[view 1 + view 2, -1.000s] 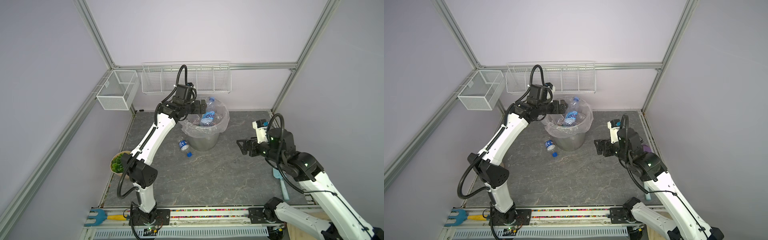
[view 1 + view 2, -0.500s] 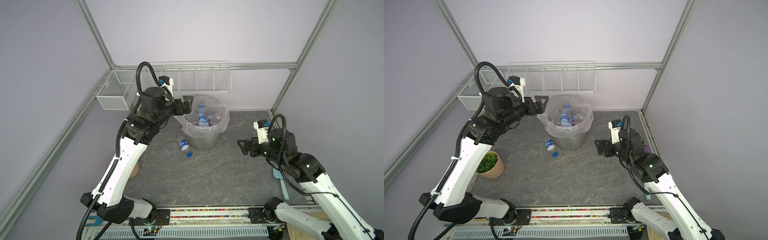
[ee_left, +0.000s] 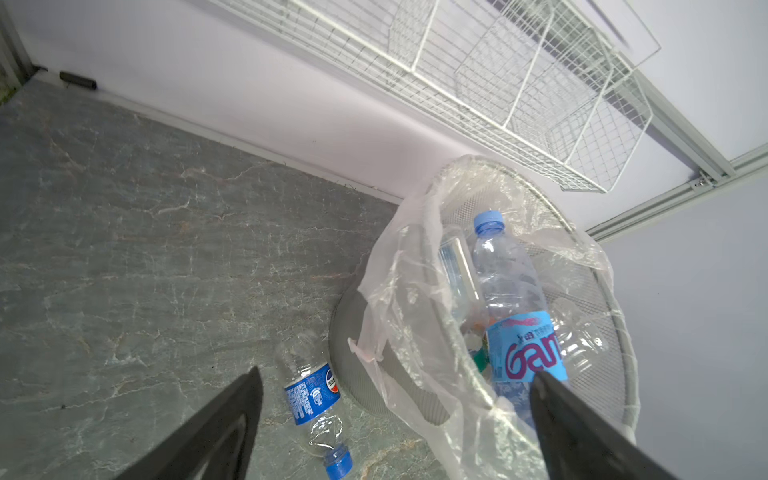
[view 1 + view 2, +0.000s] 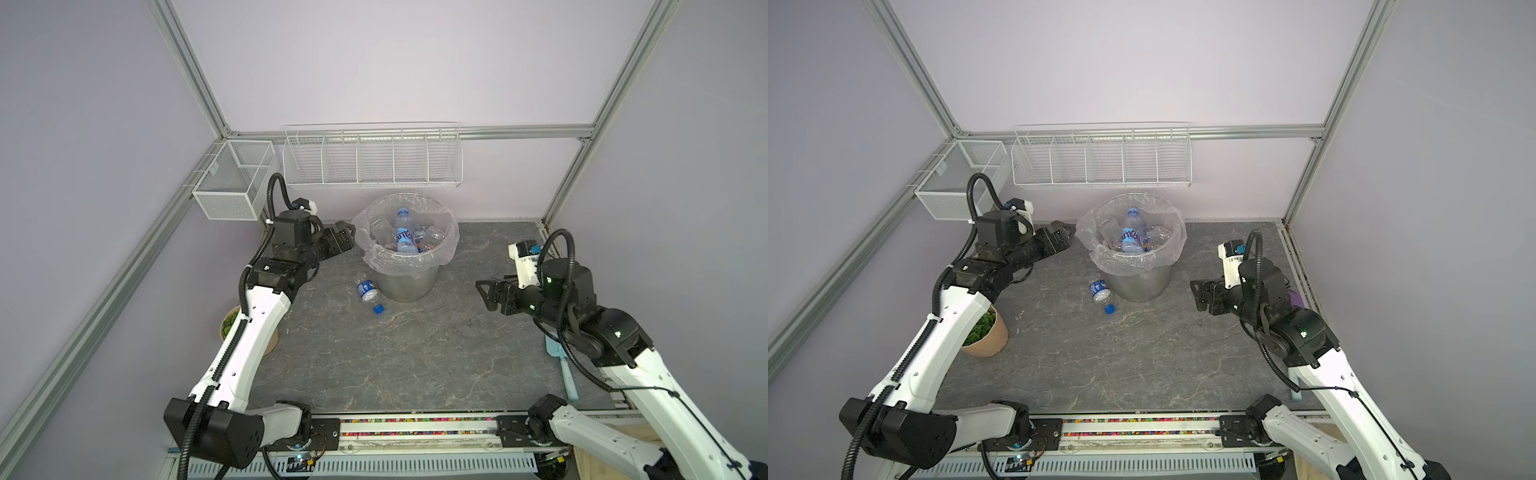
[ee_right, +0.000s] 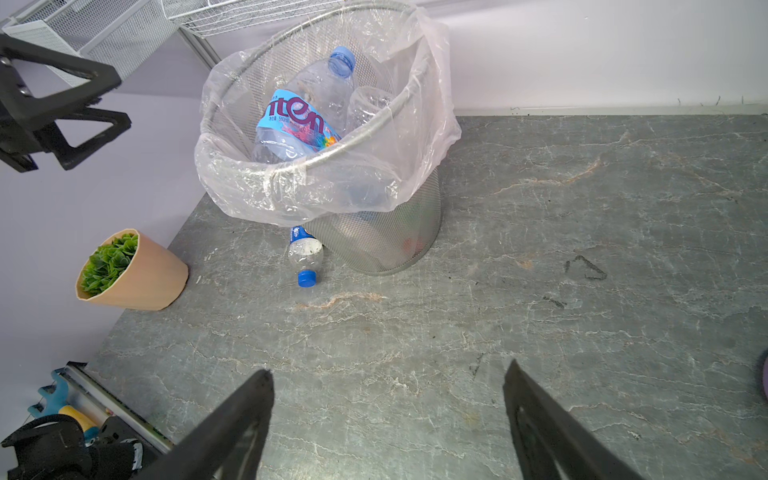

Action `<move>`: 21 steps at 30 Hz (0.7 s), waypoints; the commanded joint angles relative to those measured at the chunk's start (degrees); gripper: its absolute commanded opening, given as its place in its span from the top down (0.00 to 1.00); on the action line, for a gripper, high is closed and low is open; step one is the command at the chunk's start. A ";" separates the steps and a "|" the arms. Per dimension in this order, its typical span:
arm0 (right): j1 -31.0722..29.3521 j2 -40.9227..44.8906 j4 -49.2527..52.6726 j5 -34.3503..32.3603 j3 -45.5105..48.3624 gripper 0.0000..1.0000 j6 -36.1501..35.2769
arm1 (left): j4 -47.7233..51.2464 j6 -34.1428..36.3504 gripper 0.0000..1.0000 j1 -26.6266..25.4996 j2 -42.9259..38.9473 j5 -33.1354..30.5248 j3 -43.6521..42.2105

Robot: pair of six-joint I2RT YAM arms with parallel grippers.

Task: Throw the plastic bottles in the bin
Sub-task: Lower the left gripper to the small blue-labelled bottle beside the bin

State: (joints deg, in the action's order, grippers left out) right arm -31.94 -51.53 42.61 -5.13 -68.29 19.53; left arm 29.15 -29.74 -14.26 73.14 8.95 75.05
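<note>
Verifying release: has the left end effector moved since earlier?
Yes. The left end effector has pulled back leftward from over the bin, now outside its rim.

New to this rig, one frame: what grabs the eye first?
The grey bin at the back of the table, bag-lined, with a tall blue-labelled bottle sticking up among others. One stray bottle lies on the table beside the bin's base. The left gripper and right gripper flank the bin, both open and empty.
</note>
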 commanded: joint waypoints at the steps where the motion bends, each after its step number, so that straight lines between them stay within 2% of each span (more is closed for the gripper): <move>1: 0.70 0.54 0.76 -0.82 1.32 0.11 -0.19 | -4.33 -3.57 0.00 0.94 0.27 3.70 -4.38; 12: 1.51 1.30 1.63 -1.36 1.69 0.11 0.14 | -13.63 -8.13 0.03 2.31 2.79 6.47 -17.26; 21: 2.00 1.60 1.97 -1.04 1.93 0.11 0.15 | -16.60 -8.68 0.06 2.31 7.53 8.00 -20.72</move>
State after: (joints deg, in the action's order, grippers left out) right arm -30.35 -50.37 44.14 -6.17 -67.40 19.53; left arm 14.92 -37.89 -12.27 79.68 15.77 54.85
